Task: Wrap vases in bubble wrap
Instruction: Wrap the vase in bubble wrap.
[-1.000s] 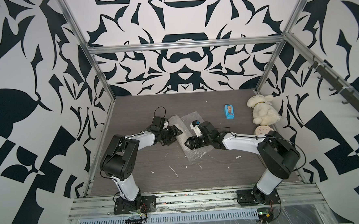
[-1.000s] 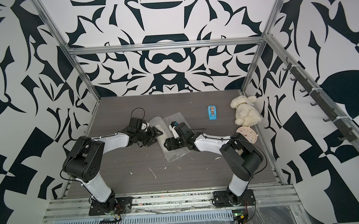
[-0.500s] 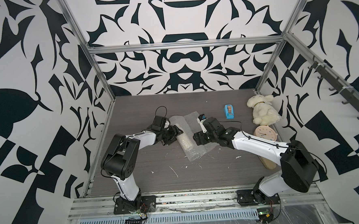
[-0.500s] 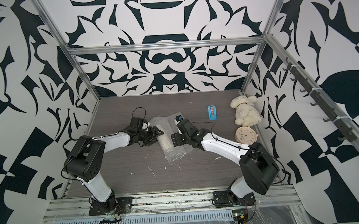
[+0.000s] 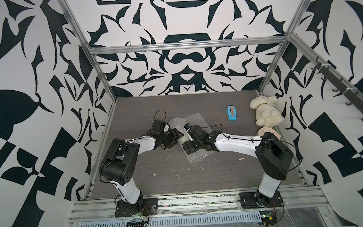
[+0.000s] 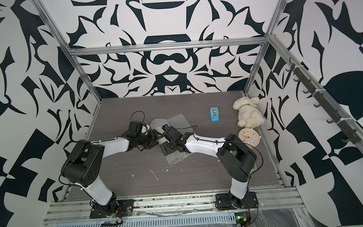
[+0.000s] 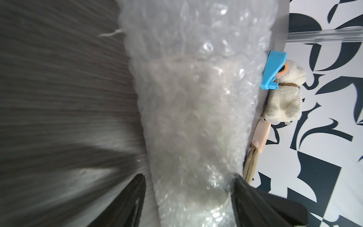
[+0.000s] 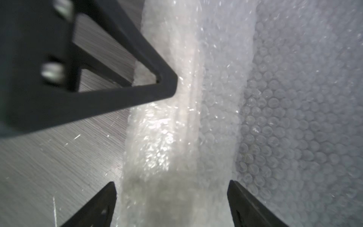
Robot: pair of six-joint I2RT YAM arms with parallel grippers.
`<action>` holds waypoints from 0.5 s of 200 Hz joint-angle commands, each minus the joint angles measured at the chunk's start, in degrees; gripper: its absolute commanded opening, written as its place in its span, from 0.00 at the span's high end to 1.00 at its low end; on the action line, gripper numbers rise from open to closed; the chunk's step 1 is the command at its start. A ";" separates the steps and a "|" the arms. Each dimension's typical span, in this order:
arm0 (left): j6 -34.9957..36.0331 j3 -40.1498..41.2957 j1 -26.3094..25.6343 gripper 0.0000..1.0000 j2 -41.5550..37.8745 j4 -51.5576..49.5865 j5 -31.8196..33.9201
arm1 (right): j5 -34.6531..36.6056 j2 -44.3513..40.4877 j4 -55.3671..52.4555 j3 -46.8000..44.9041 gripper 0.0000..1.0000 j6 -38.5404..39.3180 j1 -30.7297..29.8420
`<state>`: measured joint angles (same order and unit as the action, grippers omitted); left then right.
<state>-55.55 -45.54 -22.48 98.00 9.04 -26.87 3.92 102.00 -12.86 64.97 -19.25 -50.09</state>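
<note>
Clear bubble wrap [image 5: 196, 122] lies near the middle of the grey table [image 5: 137, 184], with one side rolled into a tube. The vase [image 7: 192, 110] lies inside that tube. Through the plastic it shows only as a pale cream shape, and its ribs and rim cannot be made out. In both top views the two arms cover most of the roll, so little of it shows there.

The left gripper [image 5: 177, 136] reaches in from 9 o'clock and is clamped on the rolled bubble wrap. In the left wrist view the bundle fills the gap between its black fingers [image 7: 253, 198]. One finger presses into the plastic, while contact at the other is blurred.

The right gripper [image 5: 188, 145] comes in from 3 o'clock, farther along the roll. Its jaws are spread wide and straddle the tube without pinching it. In the right wrist view the frame edge cuts off its fingers [image 8: 98, 204].

A blue tape dispenser [image 5: 231, 113] sits toward 1 o'clock from the wrap. A plush bunny [image 5: 265, 114] lies at 2 o'clock by the wall. A round clock [image 5: 268, 132] at 3 o'clock is partly hidden behind the right arm in a top view. In the left wrist view a flat tan thing [image 7: 249, 167] peeks from behind the roll, too cut off to name.
</note>
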 commanded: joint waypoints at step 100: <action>1.49 3.99 3.47 0.25 -6.58 -3.92 -2.89 | -1.19 4.47 -0.71 4.69 0.37 -2.22 -2.63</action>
<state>-55.46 -42.92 -19.84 94.67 7.62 -28.53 5.41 107.94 -14.63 70.22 -21.28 -53.32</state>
